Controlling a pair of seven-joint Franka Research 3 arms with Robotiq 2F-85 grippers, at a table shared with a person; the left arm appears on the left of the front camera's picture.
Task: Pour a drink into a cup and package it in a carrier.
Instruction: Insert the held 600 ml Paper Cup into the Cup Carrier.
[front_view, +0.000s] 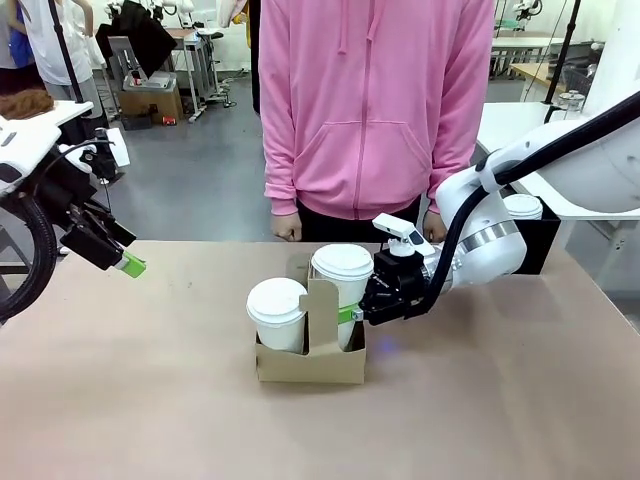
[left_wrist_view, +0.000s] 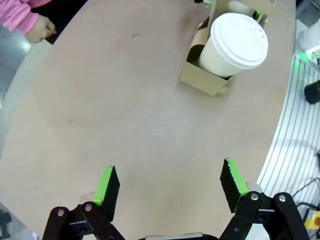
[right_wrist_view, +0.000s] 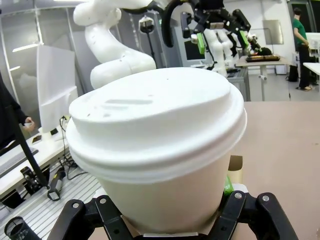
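Right now, from the front, my right gripper (front_view: 352, 312) pinches the tall lidded cup (front_view: 342, 272) low on its wall, with the cup standing in the right slot of the cardboard carrier (front_view: 311, 362); another lidded cup (front_view: 277, 312) fills the left slot. I judge the step is seating the cup: press it straight down, keep it upright and clear of the handle panel (front_view: 322, 315), and let go only once it sits firm. My left gripper (front_view: 132, 266) hangs above the table (front_view: 120, 400), well apart from the carrier.

Through my left wrist, its fingers (left_wrist_view: 107, 186) are spread over bare tabletop.

Through my right wrist, the cup (right_wrist_view: 157, 150) looks plain white, tapered, its plastic lid snapped on evenly.
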